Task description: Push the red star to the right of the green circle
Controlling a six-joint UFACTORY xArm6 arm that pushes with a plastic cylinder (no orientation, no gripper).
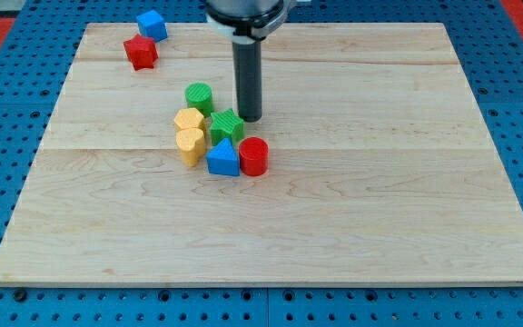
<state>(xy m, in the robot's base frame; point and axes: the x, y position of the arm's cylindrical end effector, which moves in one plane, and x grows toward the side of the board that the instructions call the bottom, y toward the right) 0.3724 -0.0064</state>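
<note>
Dark rod upright (vertical), my tip (249, 119) beside green star (226, 125)

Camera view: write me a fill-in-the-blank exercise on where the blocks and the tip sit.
1. The red star lies near the view's top left, beside the blue ____.
2. My tip stands at the view's right of the green ____, close to the green star.
3. The blue triangle touches the ____ cylinder on its right.
4. The two yellow blocks lie at the view's ____ of the green star.

Missing words: cube; circle; red; left
</note>
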